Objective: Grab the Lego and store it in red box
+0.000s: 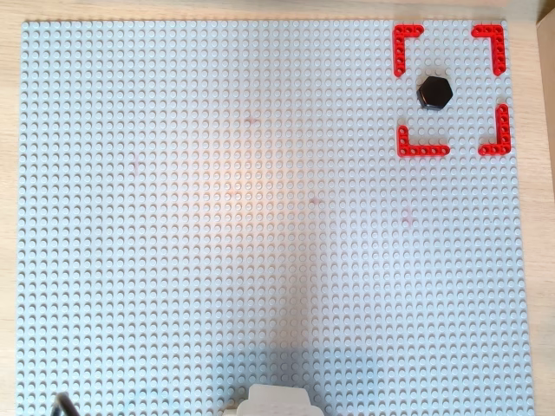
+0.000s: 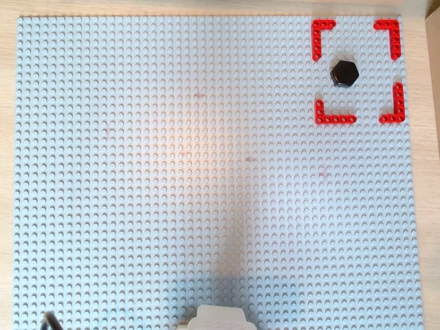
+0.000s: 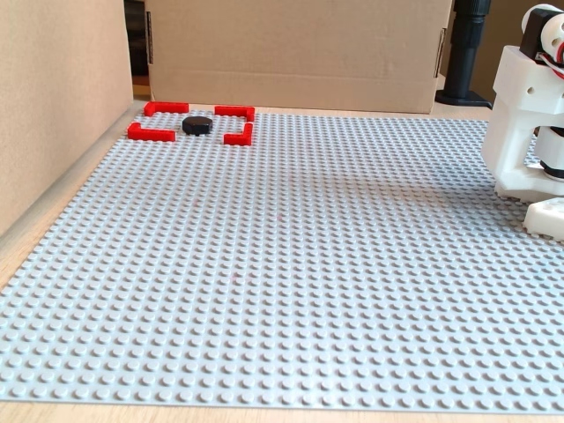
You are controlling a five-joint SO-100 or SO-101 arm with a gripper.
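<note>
The Lego, a dark hexagonal piece, lies flat on the grey studded baseplate inside the red box, an outline of red L-shaped corner pieces at the top right of both overhead views. It shows there in the other overhead view too, with the red box around it. In the fixed view the Lego sits inside the red box at the far left. The gripper is out of view; only the white arm base shows at the right.
Cardboard walls stand along the left and back of the baseplate in the fixed view. A black post stands behind the arm base. The arm's base shows at the bottom edge of the overhead views.
</note>
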